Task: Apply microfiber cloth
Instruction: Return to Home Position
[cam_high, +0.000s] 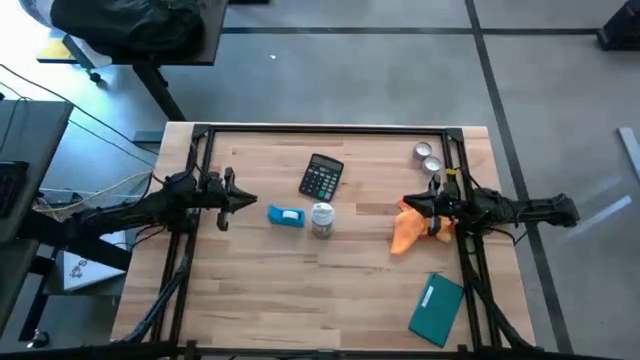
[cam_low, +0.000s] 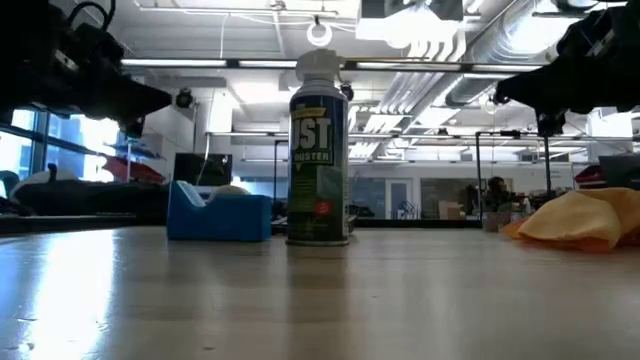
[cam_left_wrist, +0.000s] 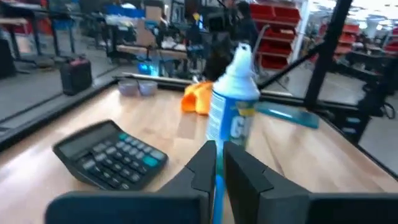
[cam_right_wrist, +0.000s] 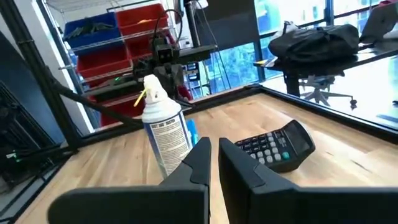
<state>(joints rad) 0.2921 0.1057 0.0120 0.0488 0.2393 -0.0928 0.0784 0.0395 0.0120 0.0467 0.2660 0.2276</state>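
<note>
Two claws closed together on nothing, raised over the counter.
The left claw is held near a blue box. The right claw is held just over the orange microfiber cloth, which lies at the counter's right. Between them an upright spray can is lettered "UST".

Left end effector fingers close together, spray can upright just ahead; calculator beside it — microfiber cloth farther back on table.

Orange microfiber cloth, crumpled, table's right side
</note>
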